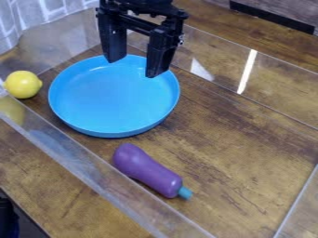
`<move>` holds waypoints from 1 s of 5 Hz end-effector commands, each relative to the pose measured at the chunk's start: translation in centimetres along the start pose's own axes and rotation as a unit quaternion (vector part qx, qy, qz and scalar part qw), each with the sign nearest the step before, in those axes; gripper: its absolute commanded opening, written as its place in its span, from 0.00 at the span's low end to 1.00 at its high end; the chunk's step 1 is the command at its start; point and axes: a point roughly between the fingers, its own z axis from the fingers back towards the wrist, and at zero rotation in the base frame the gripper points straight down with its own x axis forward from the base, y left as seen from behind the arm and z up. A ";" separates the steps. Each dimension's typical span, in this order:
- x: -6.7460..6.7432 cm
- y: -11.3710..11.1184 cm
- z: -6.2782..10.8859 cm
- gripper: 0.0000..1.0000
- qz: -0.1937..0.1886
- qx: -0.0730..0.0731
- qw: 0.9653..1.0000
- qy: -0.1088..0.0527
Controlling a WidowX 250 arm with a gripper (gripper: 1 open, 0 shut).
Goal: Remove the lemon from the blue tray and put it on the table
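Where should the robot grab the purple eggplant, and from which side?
I'd pinch the purple eggplant around its fat purple middle, coming straight down from above. It lies on its side on the table, long and slim, so the tool could probably close across its narrow width. The teal stem looks small, so it's likely a poorer spot.

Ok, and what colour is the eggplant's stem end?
Teal, against the purple eggplant; it shows in the camera view.

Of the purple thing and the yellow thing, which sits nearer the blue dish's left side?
The yellow lemon; the purple eggplant lies below the dish.
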 end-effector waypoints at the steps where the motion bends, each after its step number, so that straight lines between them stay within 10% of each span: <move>1: 0.0 -0.5 -0.1 1.00 -0.013 0.000 1.000 0.006; 3: 0.2 1.2 -1.3 1.00 -0.073 0.001 0.997 0.011; 5: 0.8 2.1 -1.4 1.00 -0.023 -0.006 1.000 0.020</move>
